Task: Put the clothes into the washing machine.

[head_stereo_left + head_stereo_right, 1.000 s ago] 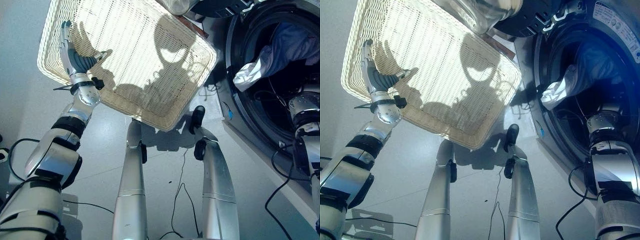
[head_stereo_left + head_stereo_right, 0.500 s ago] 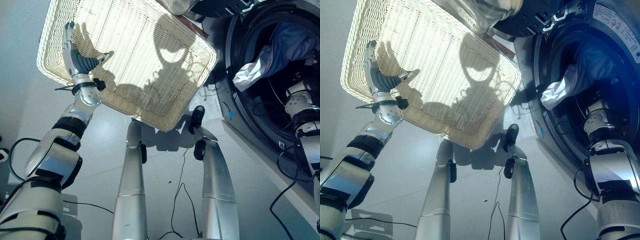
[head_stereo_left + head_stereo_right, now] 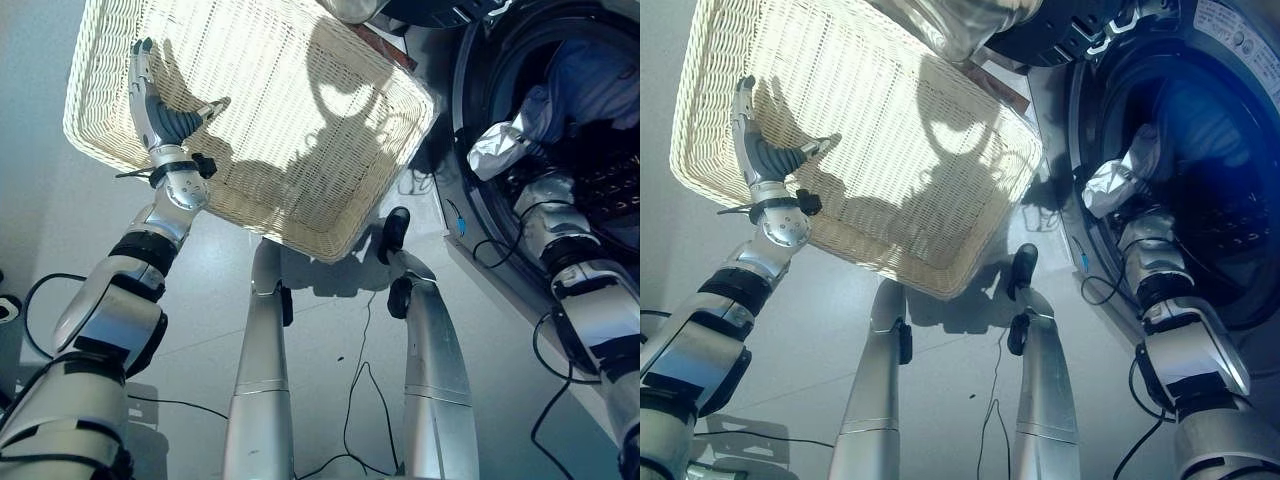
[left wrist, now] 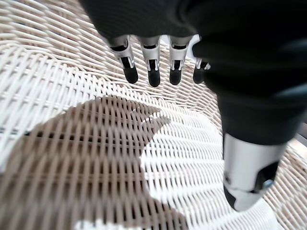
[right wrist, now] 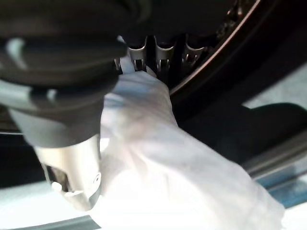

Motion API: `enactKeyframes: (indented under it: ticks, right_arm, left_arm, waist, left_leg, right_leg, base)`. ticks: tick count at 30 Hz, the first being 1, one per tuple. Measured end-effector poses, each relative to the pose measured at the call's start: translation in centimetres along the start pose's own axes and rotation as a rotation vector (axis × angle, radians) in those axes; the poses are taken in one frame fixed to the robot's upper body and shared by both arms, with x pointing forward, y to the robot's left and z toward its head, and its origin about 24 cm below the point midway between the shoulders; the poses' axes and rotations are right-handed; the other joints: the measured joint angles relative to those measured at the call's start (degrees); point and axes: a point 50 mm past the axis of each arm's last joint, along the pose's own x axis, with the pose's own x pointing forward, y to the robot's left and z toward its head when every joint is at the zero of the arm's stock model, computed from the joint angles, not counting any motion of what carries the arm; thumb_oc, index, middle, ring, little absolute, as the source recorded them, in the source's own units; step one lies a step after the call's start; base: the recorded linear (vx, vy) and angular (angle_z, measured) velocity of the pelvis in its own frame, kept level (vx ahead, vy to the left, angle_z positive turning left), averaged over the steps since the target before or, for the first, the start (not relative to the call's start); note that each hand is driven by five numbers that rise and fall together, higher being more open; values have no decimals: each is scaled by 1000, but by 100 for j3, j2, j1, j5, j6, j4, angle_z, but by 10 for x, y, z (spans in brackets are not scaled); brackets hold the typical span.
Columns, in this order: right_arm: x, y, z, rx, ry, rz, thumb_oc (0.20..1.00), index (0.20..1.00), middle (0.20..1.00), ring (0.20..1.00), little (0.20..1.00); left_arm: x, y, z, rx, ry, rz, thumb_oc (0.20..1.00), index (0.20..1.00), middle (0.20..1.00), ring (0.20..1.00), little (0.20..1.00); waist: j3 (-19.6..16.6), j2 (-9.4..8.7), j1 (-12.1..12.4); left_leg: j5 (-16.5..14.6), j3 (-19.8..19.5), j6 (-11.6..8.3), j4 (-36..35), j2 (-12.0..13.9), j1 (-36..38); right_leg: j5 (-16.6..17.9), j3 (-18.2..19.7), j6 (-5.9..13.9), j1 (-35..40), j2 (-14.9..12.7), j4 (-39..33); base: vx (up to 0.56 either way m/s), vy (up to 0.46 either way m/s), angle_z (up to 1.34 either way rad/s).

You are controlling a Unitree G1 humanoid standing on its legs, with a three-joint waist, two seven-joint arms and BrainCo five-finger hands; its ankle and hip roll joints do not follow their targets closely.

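You can see the right hand (image 5: pixel 72 143) at the round dark washing machine opening (image 3: pixel 470 110), its fingers spread against the white cloth (image 5: pixel 158 158) hanging at the rim. The left hand (image 3: pixel 160 120) hovers, fingers straight, over the cream woven basket (image 3: pixel 330 200).

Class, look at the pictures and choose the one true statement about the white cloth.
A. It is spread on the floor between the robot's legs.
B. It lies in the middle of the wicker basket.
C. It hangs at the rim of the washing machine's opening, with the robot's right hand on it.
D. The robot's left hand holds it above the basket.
C: the white cloth sits at the washing machine opening, and the right hand has its fingers against it.
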Motion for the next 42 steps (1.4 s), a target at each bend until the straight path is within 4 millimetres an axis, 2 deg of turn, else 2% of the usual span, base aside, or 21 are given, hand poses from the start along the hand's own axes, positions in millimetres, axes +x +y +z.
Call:
enactKeyframes:
  ticks: [13, 14, 15, 16, 24, 36, 39, 42]
  right_arm:
    - [4, 0, 4, -21, 34, -12, 1000, 1000, 1000, 1000, 1000]
    - [4, 0, 4, -24, 39, -15, 269, 269, 269, 269, 269]
    - [4, 0, 4, -25, 41, -17, 269, 269, 269, 269, 269]
    - [5, -1, 4, -27, 47, -28, 200, 200, 200, 200, 200]
    - [11, -9, 17, -46, 64, -152, 200, 200, 200, 200, 200]
    - [10, -8, 14, -59, 85, -173, 200, 200, 200, 200, 200]
    - [10, -10, 12, 80, 132, -190, 200, 200, 200, 200, 200]
    - [13, -27, 12, 388, 173, -303, 200, 200, 200, 200, 200]
  left_arm:
    - [-3, -7, 5, -25, 2, -1, 1000, 1000, 1000, 1000, 1000]
    - [-3, -7, 5, -25, 2, -1, 1000, 1000, 1000, 1000, 1000]
    - [-3, -7, 5, -25, 2, -1, 1000, 1000, 1000, 1000, 1000]
    - [-3, -7, 5, -24, 2, -2, 1000, 1000, 1000, 1000, 1000]
    - [-4, -10, 6, -32, 4, -6, 1000, 1000, 1000, 1000, 1000]
    - [-3, -15, 12, -54, -2, -8, 1000, 1000, 1000, 1000, 1000]
    - [-3, -15, 12, -54, -3, -10, 1000, 1000, 1000, 1000, 1000]
    - [-8, -14, 7, -45, 9, -18, 1000, 1000, 1000, 1000, 1000]
  waist:
    - [-1, 2, 22]
    - [-1, 2, 26]
    - [-1, 2, 28]
    - [-1, 2, 34]
    - [-3, 30, 45]
    - [-4, 84, 194]
    - [-4, 84, 185]
    - [-1, 90, 200]
  left_leg:
    - [1, 60, 1, 17, 0, 42]
    - [2, 60, 1, 21, 0, 44]
    - [2, 60, 1, 23, -1, 44]
    - [2, 61, 1, 29, -2, 46]
    - [2, 63, 0, 45, -2, 45]
    - [3, 66, 0, 40, -12, 22]
    - [2, 65, 0, 40, -9, 22]
    - [2, 63, -1, 40, -12, 22]
  right_leg:
    - [3, 78, -7, -14, 11, 43]
    - [3, 79, -7, -14, 11, 47]
    - [3, 80, -8, -14, 11, 50]
    - [3, 85, -7, -15, 11, 62]
    - [1, 97, -7, -29, 14, 94]
    - [-24, 101, 6, -64, 5, 141]
    - [-26, 101, -1, -65, 6, 144]
    - [-21, 100, -9, -58, 3, 135]
  base:
    - [0, 5, 0]
    - [0, 0, 0]
    - [0, 0, 0]
    - [0, 0, 0]
    - [0, 0, 0]
    - [0, 0, 0]
    - [0, 0, 0]
    - [0, 0, 0]
